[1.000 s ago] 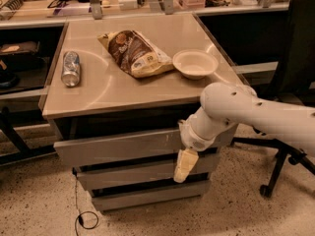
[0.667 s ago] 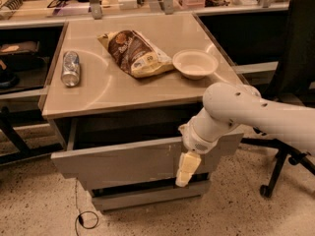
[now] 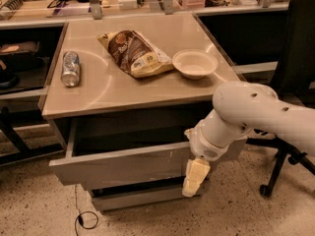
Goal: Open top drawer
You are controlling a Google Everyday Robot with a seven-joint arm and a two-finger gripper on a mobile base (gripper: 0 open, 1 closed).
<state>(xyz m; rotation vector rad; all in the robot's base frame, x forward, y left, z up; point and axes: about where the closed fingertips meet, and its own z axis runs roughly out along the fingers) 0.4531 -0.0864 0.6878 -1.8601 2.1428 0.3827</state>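
Note:
The top drawer (image 3: 123, 167) is a wide grey handleless front with pale scratch marks right of centre. It stands pulled well out from the cabinet, its dark box interior (image 3: 128, 132) showing. My gripper (image 3: 195, 177) hangs in front of the drawer's right end, cream fingers pointing down against the front panel. The white arm (image 3: 256, 117) reaches in from the right. A lower grey drawer front (image 3: 142, 196) shows beneath.
On the beige cabinet top (image 3: 98, 90) lie a tipped soda can (image 3: 70, 68), a brown chip bag (image 3: 135, 53) and a white bowl (image 3: 195, 64). A black office chair (image 3: 293, 82) stands at the right. A cable loop (image 3: 86, 219) lies on the speckled floor.
The top drawer has slid out toward the camera, from barely open to wide open. The gripper has moved outward with the drawer front.

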